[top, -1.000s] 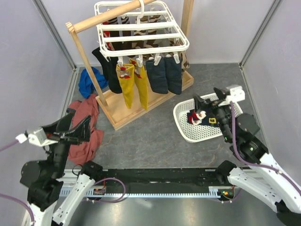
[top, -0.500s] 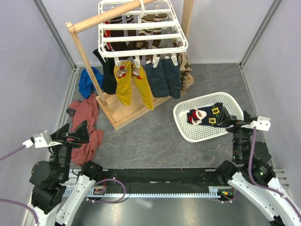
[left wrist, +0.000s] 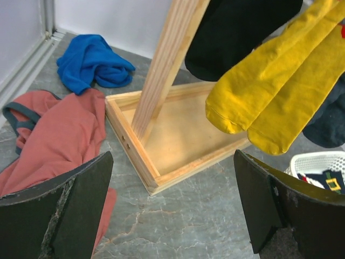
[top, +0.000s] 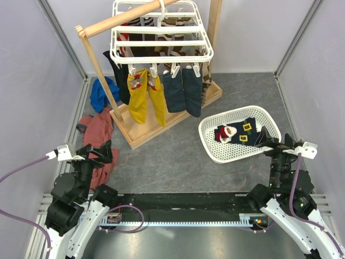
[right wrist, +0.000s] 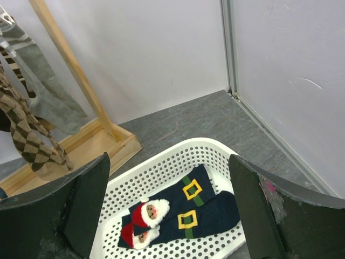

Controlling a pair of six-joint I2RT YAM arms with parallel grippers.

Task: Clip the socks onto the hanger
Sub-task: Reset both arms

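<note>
The white hanger (top: 161,40) hangs from the pole of the wooden stand (top: 161,123) at the back. A mustard-yellow pair of socks (top: 143,100) and a navy pair (top: 182,91) hang clipped along its front edge. In the left wrist view the yellow socks (left wrist: 264,102) hang at the upper right, with a navy sock (left wrist: 329,127) at the right edge. My left gripper (top: 99,152) (left wrist: 172,208) is open and empty, low at the near left. My right gripper (top: 274,142) (right wrist: 170,213) is open and empty, near the basket's right end.
A white mesh basket (top: 207,141) (right wrist: 178,148) holds dark socks with Santa figures (right wrist: 183,213). A red cloth (top: 99,140) (left wrist: 54,135) and a blue cloth (top: 102,91) (left wrist: 91,59) lie at the left. Brown argyle socks (right wrist: 24,135) hang over the right part of the stand's base (left wrist: 178,135).
Both arms have drawn back toward the near edge. The right gripper left its place over the basket. The hanger and its socks have swung slightly to the left.
</note>
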